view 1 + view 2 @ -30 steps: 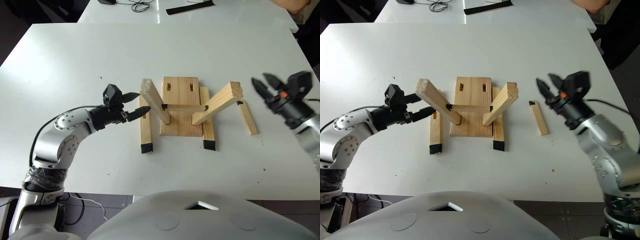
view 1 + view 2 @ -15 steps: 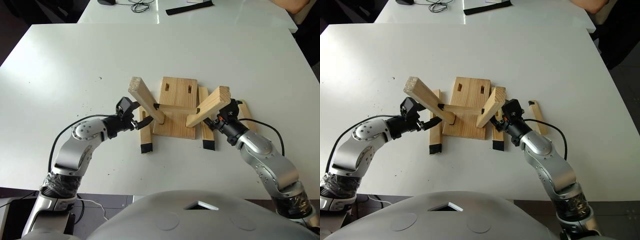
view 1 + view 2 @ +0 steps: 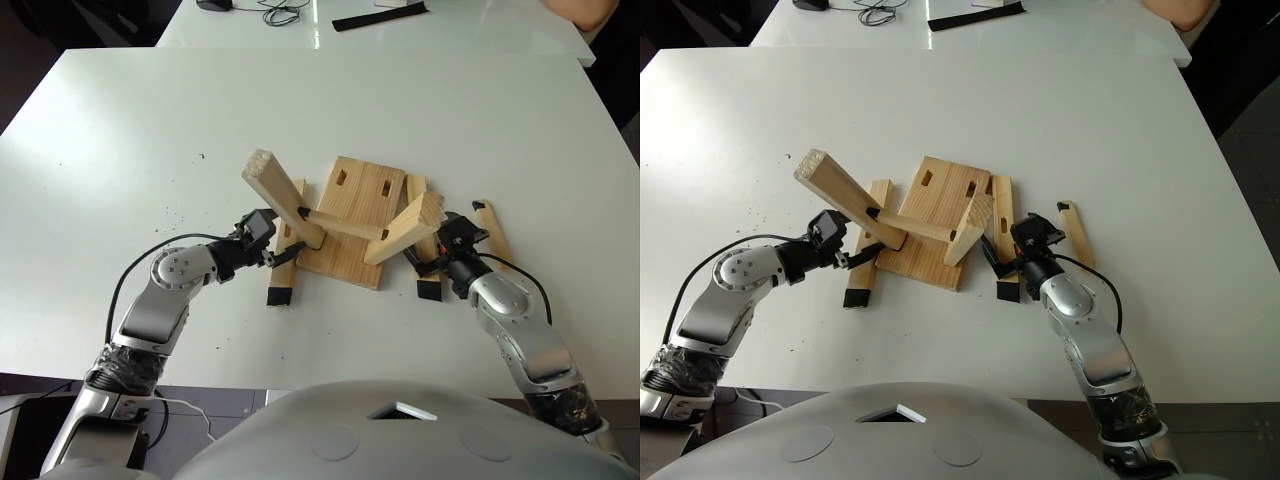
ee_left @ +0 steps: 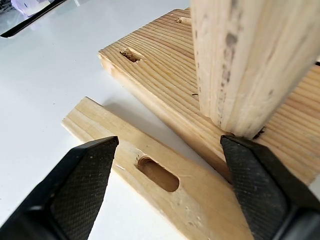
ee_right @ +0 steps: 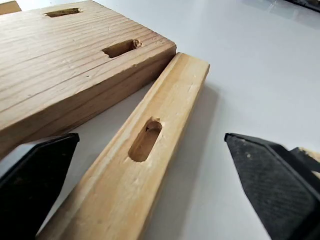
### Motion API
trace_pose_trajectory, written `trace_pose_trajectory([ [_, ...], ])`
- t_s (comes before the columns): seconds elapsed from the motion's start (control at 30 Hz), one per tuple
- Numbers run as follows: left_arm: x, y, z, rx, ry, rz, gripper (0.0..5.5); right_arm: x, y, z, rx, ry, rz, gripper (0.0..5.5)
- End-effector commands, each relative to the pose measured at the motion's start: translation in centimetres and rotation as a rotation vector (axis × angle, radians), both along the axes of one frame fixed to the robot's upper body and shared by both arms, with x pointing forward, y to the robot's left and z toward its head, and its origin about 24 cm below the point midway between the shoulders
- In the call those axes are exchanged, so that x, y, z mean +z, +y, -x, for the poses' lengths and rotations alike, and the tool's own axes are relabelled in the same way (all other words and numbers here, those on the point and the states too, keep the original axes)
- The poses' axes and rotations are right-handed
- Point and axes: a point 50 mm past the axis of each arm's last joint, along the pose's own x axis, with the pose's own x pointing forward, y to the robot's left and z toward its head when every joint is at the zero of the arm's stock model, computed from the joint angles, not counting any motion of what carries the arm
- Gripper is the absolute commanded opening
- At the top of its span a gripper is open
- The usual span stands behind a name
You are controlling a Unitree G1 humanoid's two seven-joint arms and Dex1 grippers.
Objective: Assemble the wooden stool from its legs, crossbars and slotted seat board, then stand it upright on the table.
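- While the stool is standing only half built, the slotted seat board (image 3: 350, 215) is lying flat and skewed near the centre of the table (image 3: 150, 120). Two legs (image 3: 280, 195) (image 3: 405, 228) are leaning up out of it, and one crossbar (image 3: 345, 225) is bridging them.
- At the board's 9 o'clock edge, the left gripper (image 3: 278, 255) is sitting with fingers spread, straddling a loose leg (image 3: 280, 285) that is lying slot-up. It is pinching nothing.
- At 3 o'clock, the right gripper (image 3: 418, 262) is likewise sitting spread astride the second loose leg (image 3: 417, 190). A short spare crossbar (image 3: 492, 232) is lying just beyond it.
- Risk: one left finger appears to be touching the foot of the nearer planted leg. Closing or lifting from here could lever that leg out of its slot or drag the board.
- Risk: a loose leg gripped off-centre could swing and knock the leaning frame over.
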Motion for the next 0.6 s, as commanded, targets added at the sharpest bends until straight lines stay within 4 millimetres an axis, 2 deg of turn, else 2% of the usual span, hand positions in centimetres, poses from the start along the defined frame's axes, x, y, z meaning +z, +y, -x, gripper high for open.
trace_pose_trajectory([
  [0.03, -3.6, 3.7, 0.9, 0.134, 0.140, -0.201, 3.80, 0.0, -0.3, 0.4, 0.018, -0.003, 0.059, 5.35],
  [0.37, -4.1, 5.1, 0.9, 0.167, 0.156, -0.222, 3.80, 0.3, -4.6, 0.5, -0.094, -0.010, 0.144, 5.35],
  [0.6, -4.1, 6.5, 0.8, 0.197, 0.157, -0.253, 3.80, 0.5, -6.1, 0.9, -0.100, -0.008, 0.204, 5.35],
])
